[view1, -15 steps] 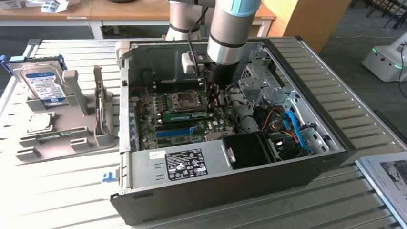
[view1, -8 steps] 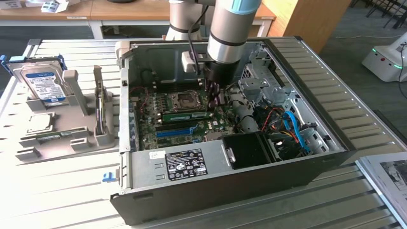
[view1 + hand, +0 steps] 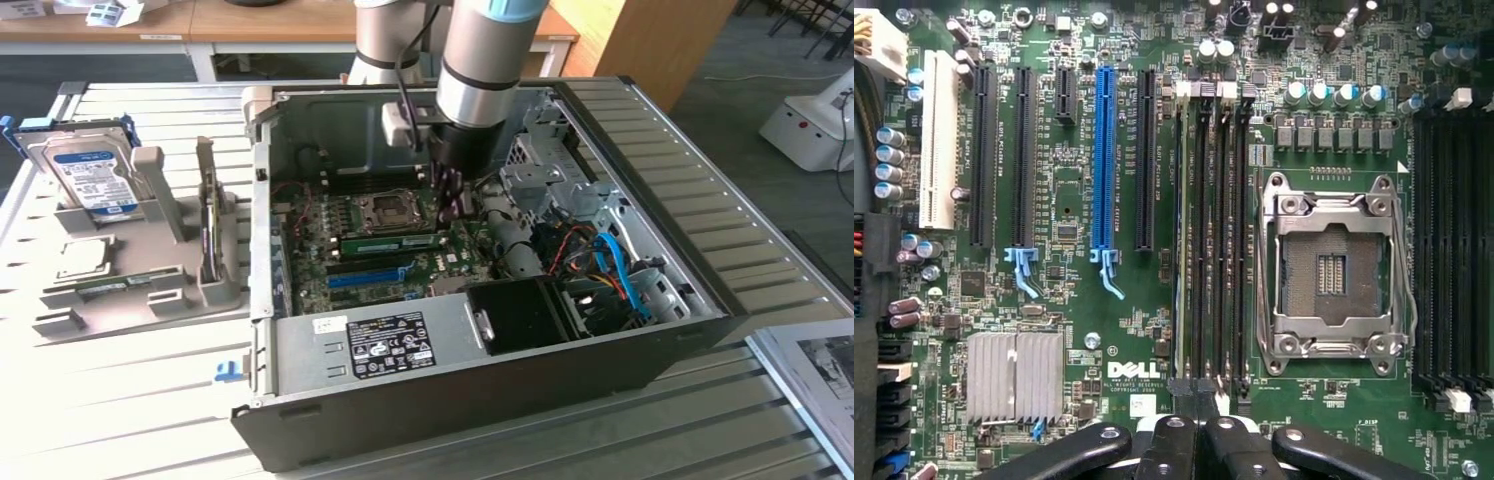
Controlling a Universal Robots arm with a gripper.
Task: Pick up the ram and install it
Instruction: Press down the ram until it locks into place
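Ram point(image 3: 390, 241): thin green stick, seated on edge in a slot beside the CPU socket point(image 3: 388, 208) on the motherboard point(image 3: 1074, 300), inside the open case point(image 3: 641, 180). Gripper point(image 3: 1194, 440): fingers closed together, holding nothing, poised just above the stick. Handling, judged: light, rigid, fragile; grip by the long edges, clear of chips and contacts.

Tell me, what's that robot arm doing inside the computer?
The arm has its gripper lowered into an open computer case, right over the motherboard. The gripper is shut, above the memory slots beside the empty processor socket. A green ram stick lies along those slots in the exterior view; whether it is fully seated I cannot tell. A hard drive stands in a grey holder outside the case.
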